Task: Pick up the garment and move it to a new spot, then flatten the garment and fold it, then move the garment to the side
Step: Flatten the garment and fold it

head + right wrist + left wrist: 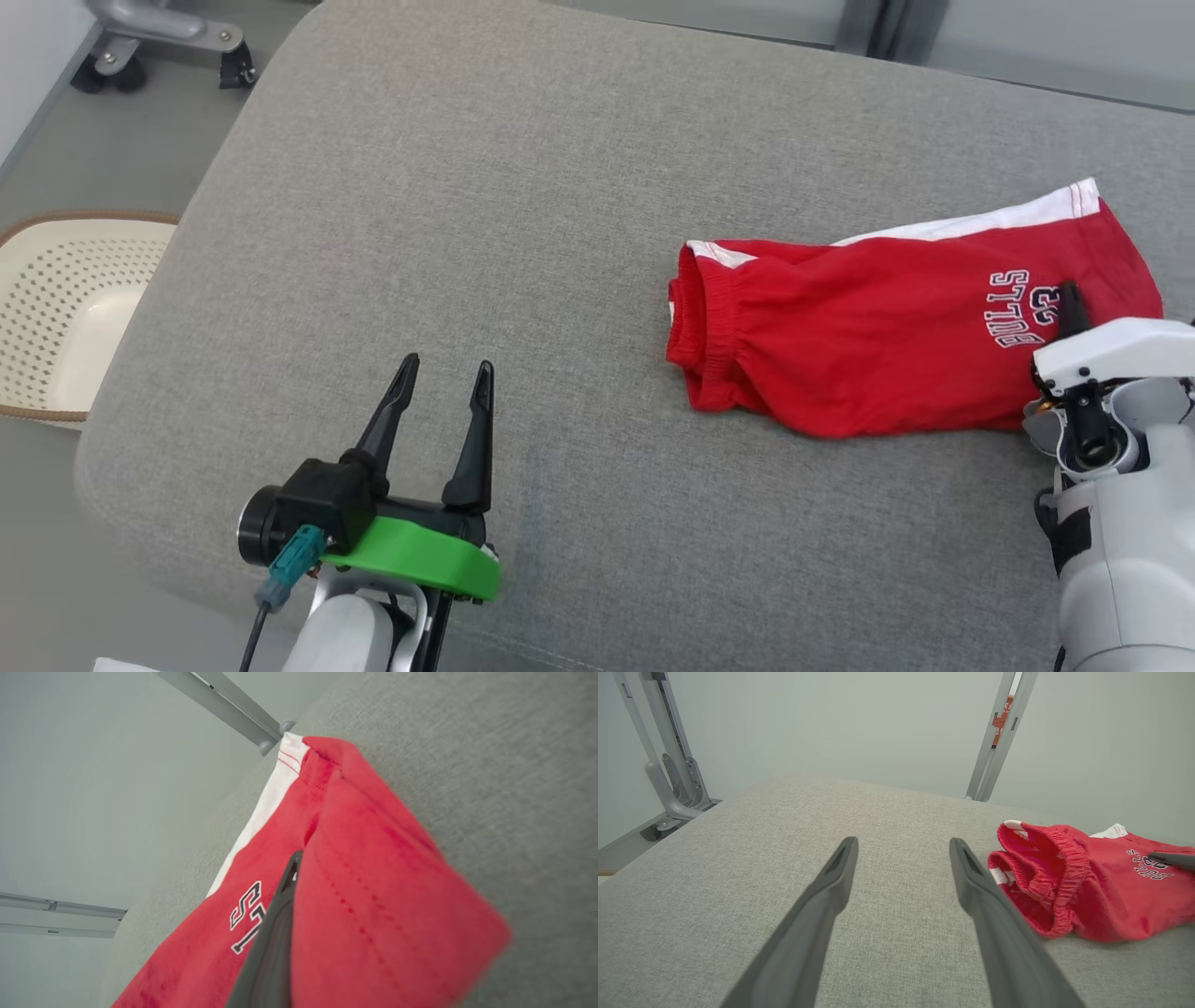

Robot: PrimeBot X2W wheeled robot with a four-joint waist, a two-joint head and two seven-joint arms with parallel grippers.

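Nearest, at the lower left: left gripper [447, 364], fingers spread wide with nothing between them, hovering low over bare grey cushion [467, 187]. Well apart from the cloth, probably parked clear to leave the other arm room.

Across at the lower right: right gripper [1072, 308], reaching onto the leg end of the red shorts [868, 336]. One dark finger lying on top by the lettering, the other hidden under a red fold. Looks closed, pinching that edge of the fabric, likely a corner hold for dragging or lifting without bunching the rest.

Further out: shorts lying flattish on the right half of the cushion, doubled over on themselves. Waistband [695, 317] pointing toward the middle, white stripe [980, 224] along the far edge. Seemingly near the last step, the shift to the side.

Off the cushion to the left, on the floor: pale perforated basket [56, 271].
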